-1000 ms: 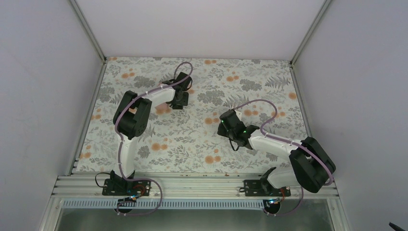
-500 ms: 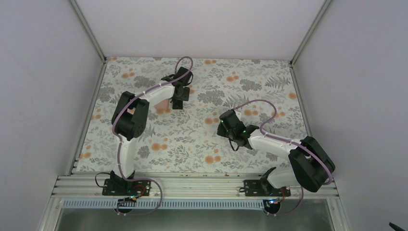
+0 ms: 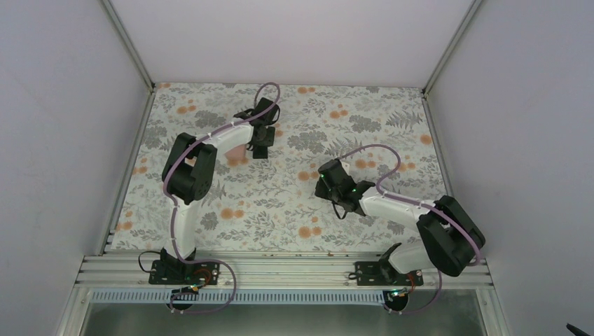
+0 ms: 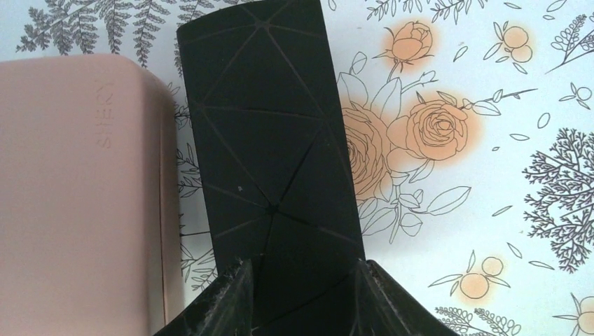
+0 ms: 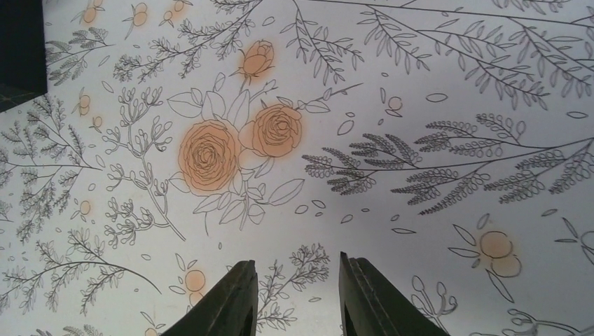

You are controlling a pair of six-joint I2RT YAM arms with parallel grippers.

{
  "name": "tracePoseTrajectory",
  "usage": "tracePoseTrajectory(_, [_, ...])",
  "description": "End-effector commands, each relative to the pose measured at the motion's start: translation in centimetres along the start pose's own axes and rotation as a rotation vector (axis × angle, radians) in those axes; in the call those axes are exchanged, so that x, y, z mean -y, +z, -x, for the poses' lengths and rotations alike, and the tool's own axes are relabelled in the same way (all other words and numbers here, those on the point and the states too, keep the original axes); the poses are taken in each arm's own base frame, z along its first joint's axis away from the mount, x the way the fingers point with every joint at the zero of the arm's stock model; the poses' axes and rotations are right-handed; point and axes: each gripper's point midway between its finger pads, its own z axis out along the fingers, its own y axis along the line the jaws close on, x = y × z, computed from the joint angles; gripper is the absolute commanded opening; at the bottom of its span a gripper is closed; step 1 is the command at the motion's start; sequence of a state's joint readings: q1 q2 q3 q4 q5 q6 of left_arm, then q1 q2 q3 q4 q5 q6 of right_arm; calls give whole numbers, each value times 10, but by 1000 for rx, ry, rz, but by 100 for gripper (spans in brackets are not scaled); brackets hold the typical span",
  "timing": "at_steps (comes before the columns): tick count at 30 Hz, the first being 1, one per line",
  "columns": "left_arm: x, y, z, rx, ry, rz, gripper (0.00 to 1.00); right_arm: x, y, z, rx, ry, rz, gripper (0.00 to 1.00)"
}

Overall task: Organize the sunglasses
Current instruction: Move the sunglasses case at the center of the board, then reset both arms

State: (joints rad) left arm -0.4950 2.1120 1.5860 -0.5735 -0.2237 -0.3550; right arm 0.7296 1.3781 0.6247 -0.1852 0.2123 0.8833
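Observation:
Neither pair of sunglasses shows in any view. My left gripper (image 4: pixel 301 269) is shut on the near end of a black oblong case (image 4: pixel 266 140) with thin crease lines, one finger on each long side. A pink oblong case (image 4: pixel 77 196) lies right beside it on the left, with a narrow gap between them. In the top view the left gripper (image 3: pixel 260 142) is at the far middle-left of the table, with the pink case (image 3: pixel 238 152) peeking out beside the forearm. My right gripper (image 5: pixel 298 280) is open and empty, low over bare cloth near the table's middle (image 3: pixel 323 180).
A floral tablecloth (image 3: pixel 392 119) covers the whole table. Grey walls stand on the left, back and right, with metal rails along their bases. A dark corner (image 5: pixel 19 49) shows at the top left of the right wrist view.
My left arm has reached a little farther toward the back of the table, with the black case between its fingers. My right arm has shifted only slightly.

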Motion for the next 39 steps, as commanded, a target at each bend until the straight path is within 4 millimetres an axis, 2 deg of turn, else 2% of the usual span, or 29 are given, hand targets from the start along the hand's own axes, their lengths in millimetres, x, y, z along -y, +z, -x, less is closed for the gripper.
tracePoseTrajectory(1, [3,12,-21,-57,1,-24,36,-12,3,10,16,6,26,32])
tracePoseTrajectory(5, [-10,15,-32,-77,-5,41,36,-13,5,9,9,3,30,32])
tracePoseTrajectory(11, [-28,7,-29,-65,23,136,36,-17,1,13,18,4,41,32])
tracePoseTrajectory(15, [-22,-6,-7,-21,51,116,40,-19,-4,17,30,9,51,32])
tracePoseTrajectory(21, [-8,-50,30,80,19,16,62,-18,-12,23,51,12,46,32])
tracePoseTrajectory(26, [-15,-104,41,170,-45,-34,71,-16,-33,36,99,3,39,39])
tracePoseTrajectory(29, [-25,-150,39,250,-100,-78,77,-15,-51,47,135,-18,30,46])
tracePoseTrajectory(30, [-30,-175,38,296,-124,-109,78,-15,-58,52,148,-24,25,48])
tracePoseTrajectory(34, [-46,-242,18,422,-183,-213,85,-11,-90,70,208,-46,11,56])
tracePoseTrajectory(35, [-51,-256,8,446,-195,-233,89,-10,-100,75,228,-50,10,59])
tracePoseTrajectory(36, [-58,-270,2,478,-211,-243,98,-7,-109,79,243,-57,5,62])
tracePoseTrajectory(37, [-64,-288,-3,518,-223,-263,100,-7,-121,85,270,-68,11,66])
tracePoseTrajectory(39, [-71,-319,-16,594,-220,-320,100,-6,-145,96,325,-87,22,90])
